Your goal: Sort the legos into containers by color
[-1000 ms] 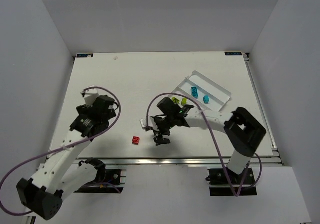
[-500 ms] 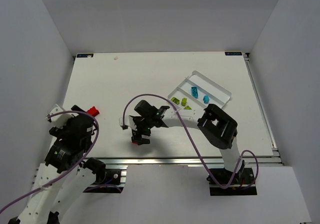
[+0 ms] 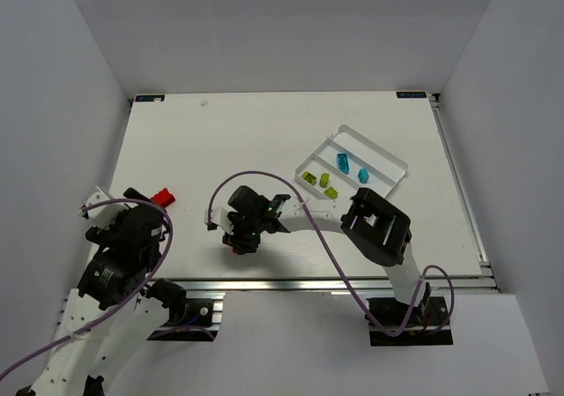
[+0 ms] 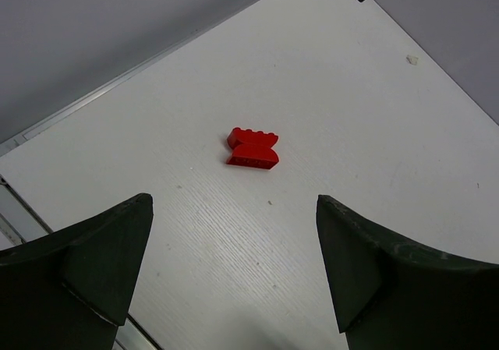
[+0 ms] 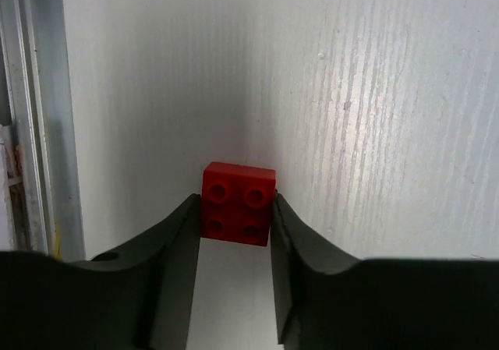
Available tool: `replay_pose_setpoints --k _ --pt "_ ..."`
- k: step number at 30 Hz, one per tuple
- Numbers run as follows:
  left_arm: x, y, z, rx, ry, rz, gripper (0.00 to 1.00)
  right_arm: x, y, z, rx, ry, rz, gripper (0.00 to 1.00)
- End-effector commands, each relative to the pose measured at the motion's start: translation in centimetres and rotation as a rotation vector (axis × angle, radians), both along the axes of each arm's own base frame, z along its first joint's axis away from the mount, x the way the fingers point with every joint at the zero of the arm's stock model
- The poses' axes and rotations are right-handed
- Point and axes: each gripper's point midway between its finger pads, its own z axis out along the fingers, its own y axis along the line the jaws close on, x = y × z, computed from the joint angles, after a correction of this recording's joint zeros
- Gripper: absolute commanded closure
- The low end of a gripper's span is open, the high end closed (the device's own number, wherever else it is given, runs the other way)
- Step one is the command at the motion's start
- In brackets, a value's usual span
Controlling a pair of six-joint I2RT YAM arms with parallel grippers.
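Right arm had swung left along the near edge of the table [image 3: 264, 131] over the last second and come down on the red 2x2 brick [image 5: 238, 202]; the left arm had pulled back to the near-left corner.

Red 2x2 brick: flat on the table, studs up, close to the front rail. Right fingers [image 5: 175, 264] clenched on it, one pad against each of two opposite side walls. Not yet lifted, as far as the wrist view shows.

Handling (judgement): hard, stiff, very light, smooth-sided plastic. Flat side walls are the correct hold. The grip sits near the fingertips, so the brick could pivot or squirt out if squeezed off-centre.

Second red brick [image 4: 253, 149]: loose on the table, ahead of the left fingers [image 4: 101, 256], which were spread wide and held nothing.

White tray [image 3: 375, 148]: well apart, far right. Lime bricks [image 3: 308, 177] were in its nearest compartment and cyan bricks [image 3: 342, 160] in the middle one. Far compartment appeared free; probably the place for the reds.
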Motion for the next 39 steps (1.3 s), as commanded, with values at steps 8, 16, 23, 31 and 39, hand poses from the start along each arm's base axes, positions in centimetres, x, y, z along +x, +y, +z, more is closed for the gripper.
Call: replay_pose_setpoints --k 8,16,23,31,39 --pt "2.9 -3.0 -0.9 0.043 0.065 -0.161 0.53 3.8 -2.2 3.1 0.026 -0.057 -0.198 1.0" --pt "6.3 -6.6 -4.4 0.071 0.266 -0.3 0.65 15.5 -13.7 12.2 0.153 -0.119 -0.587 1.0" --pt "10.3 -9.2 -8.3 0.015 0.424 -0.385 0.08 22.5 -24.9 11.5 0.057 -0.194 -0.94 1.0" --pt "13.1 -7.9 -11.5 -0.081 0.525 -0.377 0.02 27.9 -35.0 9.3 -0.011 -0.172 -1.17 1.0" --pt "13.3 -4.2 -13.2 -0.178 0.564 -0.311 0.02 30.5 -38.0 7.5 -0.052 -0.145 -1.23 1.0"
